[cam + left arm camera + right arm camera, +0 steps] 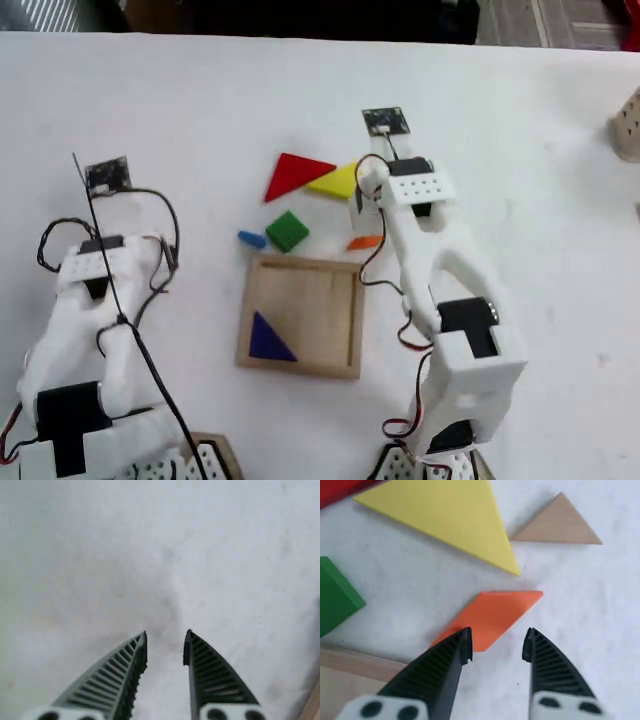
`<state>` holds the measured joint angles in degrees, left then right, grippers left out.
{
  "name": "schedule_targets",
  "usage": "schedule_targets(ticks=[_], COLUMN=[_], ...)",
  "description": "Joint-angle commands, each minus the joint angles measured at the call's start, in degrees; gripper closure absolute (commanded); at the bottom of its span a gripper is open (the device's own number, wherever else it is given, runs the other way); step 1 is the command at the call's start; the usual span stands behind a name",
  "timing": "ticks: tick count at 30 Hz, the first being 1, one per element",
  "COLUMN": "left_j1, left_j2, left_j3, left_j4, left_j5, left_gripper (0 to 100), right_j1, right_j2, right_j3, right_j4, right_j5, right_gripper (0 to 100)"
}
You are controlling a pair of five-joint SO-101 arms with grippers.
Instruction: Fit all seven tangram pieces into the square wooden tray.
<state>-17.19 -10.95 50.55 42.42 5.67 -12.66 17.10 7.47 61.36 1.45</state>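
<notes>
High view: square wooden tray (315,295) lies between the two arms, with one purple triangle (268,340) in its near left corner. Loose beyond it: blue piece (252,239), green square (287,230), red triangle (293,175), and yellow triangle (337,181), partly hidden under the right arm. Right wrist view: right gripper (497,636) moderately parted, empty, above one end of the orange parallelogram (492,614); bare-wood triangle (559,525) lies past the yellow one. Left gripper (165,637) narrowly parted, empty, over bare table (150,540), well apart from the tray. Pegged wooden block (628,125) at the table's right edge.
</notes>
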Motion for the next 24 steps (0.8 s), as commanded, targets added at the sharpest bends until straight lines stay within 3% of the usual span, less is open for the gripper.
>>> schedule_targets(ticks=[1,5,8,18,24], left_j1=[-0.31,-0.31,-0.31,-0.31,-0.31], left_j2=[-0.22,-0.22,-0.22,-0.22,-0.22], left_j3=[-2.55,-2.55,-2.55,-2.55,-2.55], left_j4=[1.05,0.97,0.88,0.79,0.7], left_j5=[-6.15,-6.59,-6.59,-6.59,-6.59], left_gripper=[88,90,90,90,90], right_j1=[-0.75,-1.63,-3.03,-2.42,-2.33], right_j2=[1.98,4.18,4.53,4.35,5.14], right_j3=[-4.48,-5.98,-6.15,-7.21,-6.86], right_j4=[-0.84,-0.75,-0.57,-0.4,-0.84], right_j5=[-2.55,-4.04,-4.22,-26.37,-29.8], right_gripper=[79.0,70.2,70.1,74.1,74.1])
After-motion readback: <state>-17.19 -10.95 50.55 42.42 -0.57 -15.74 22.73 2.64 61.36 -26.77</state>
